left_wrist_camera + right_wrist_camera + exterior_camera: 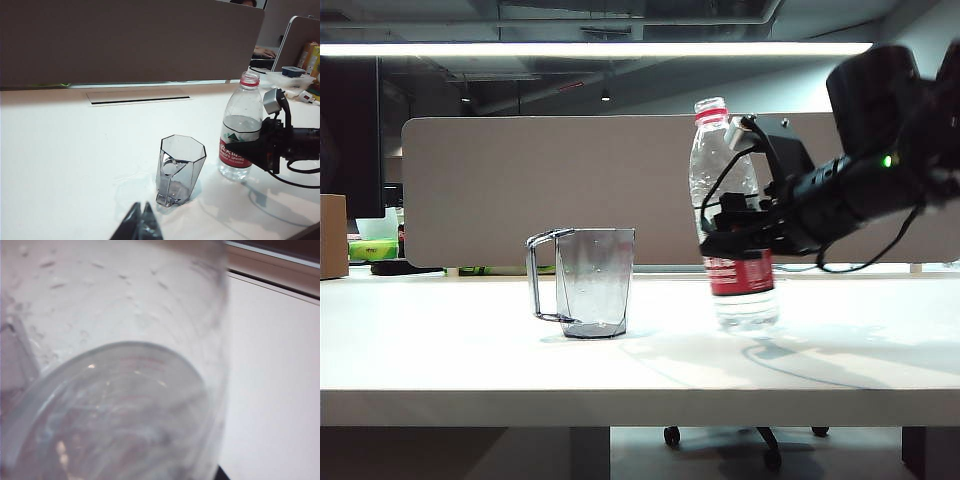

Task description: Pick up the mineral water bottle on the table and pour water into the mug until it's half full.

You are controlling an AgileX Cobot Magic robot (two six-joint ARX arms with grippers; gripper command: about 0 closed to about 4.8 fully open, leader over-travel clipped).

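I count one mineral water bottle [732, 215], one mug [592, 282] and two hands on my screens. The bottle leans toward the mug in my right hand, to the right of the mug and well apart from it in the exterior view; its cap is off, the red neck ring shows, and water [241, 125] fills it to roughly halfway. My right hand [735, 232] comes in from the right and pinches the bottle at mid-height, just above the red label; its wrist camera is filled by the bottle's clear wall [120, 365]. The mug sits on the bench with its handle toward the left of the exterior view, and looks empty. My left hand [140, 226] is held high, well back from the mug, its dark tips pressed together, holding nothing.
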